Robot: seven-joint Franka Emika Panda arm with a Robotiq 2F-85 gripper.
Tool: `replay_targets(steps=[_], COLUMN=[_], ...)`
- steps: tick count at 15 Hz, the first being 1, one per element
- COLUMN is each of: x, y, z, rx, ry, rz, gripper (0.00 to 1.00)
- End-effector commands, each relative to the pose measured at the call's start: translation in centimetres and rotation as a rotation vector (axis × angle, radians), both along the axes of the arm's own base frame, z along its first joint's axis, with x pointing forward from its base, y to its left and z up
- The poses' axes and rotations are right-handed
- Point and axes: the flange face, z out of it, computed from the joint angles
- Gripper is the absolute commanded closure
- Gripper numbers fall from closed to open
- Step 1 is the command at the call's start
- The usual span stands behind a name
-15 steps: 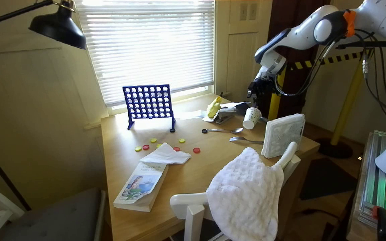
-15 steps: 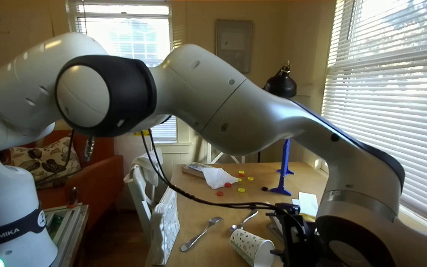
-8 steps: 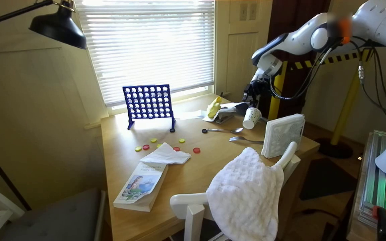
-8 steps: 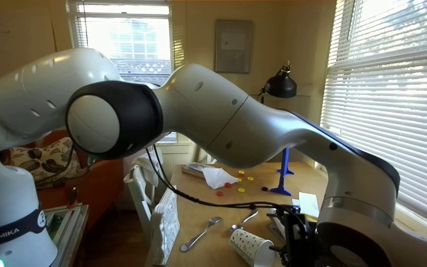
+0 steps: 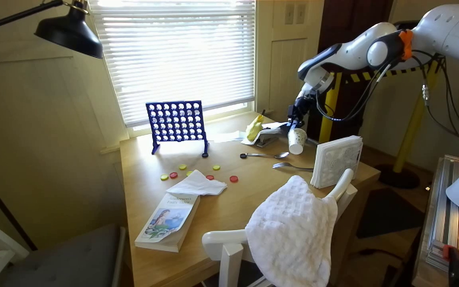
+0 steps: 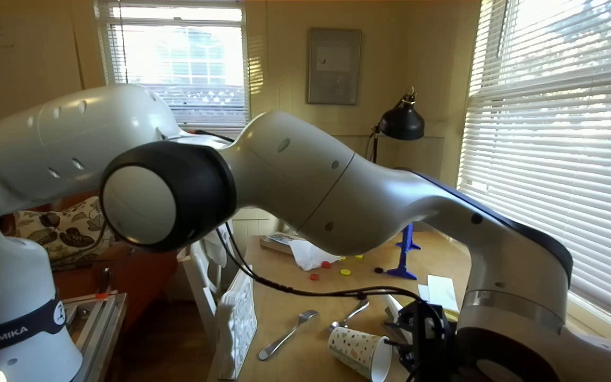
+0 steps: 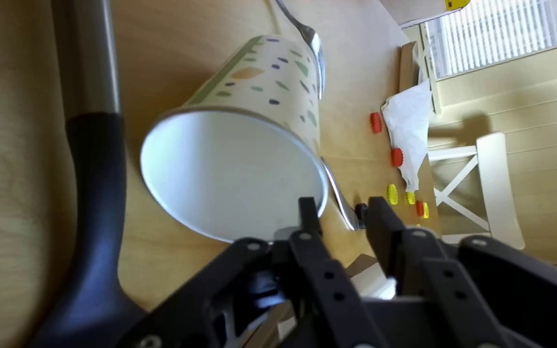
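I have the gripper [image 7: 343,209] right at the open mouth of the paper cup [image 7: 237,150], which lies on its side on the wooden table [image 5: 229,215]. The jaws stand part-way apart with a narrow gap between them, and in the wrist view the cup's rim shows in that gap; I can't tell whether they touch it. Beside the cup, and apart from it, lies a tool with a metal handle and a black head [image 7: 97,193]. A spoon [image 5: 277,155] and a fork [image 6: 287,335] lie near the cup's closed end. Farther across the table I see a blue game rack [image 5: 178,125] standing upright, red and yellow counters [image 5: 234,179], and a white napkin [image 5: 197,184] at the end of a book [image 5: 167,223]. A white cloth [image 5: 293,231] hangs over the chair [image 5: 230,261].
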Motion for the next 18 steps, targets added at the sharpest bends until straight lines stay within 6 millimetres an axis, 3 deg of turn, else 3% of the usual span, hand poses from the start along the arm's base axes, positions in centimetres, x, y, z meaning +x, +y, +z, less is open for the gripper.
replay_targets(steps=[1, 8, 9, 10, 18], x=[0.2, 0.0, 0.0, 0.0, -1.1], y=[-1.2, -2.9, -3.0, -2.9, -0.4], z=[0.4, 1.6, 1.5, 1.4, -0.5], rx=[-0.003, -0.015, -0.032, -0.045, -0.055], ry=[0.062, 0.11, 0.107, 0.105, 0.308], rz=[-0.056, -0.119, -0.106, -0.092, -0.039], gripper=[0.97, 1.0, 0.93, 0.73, 0.18])
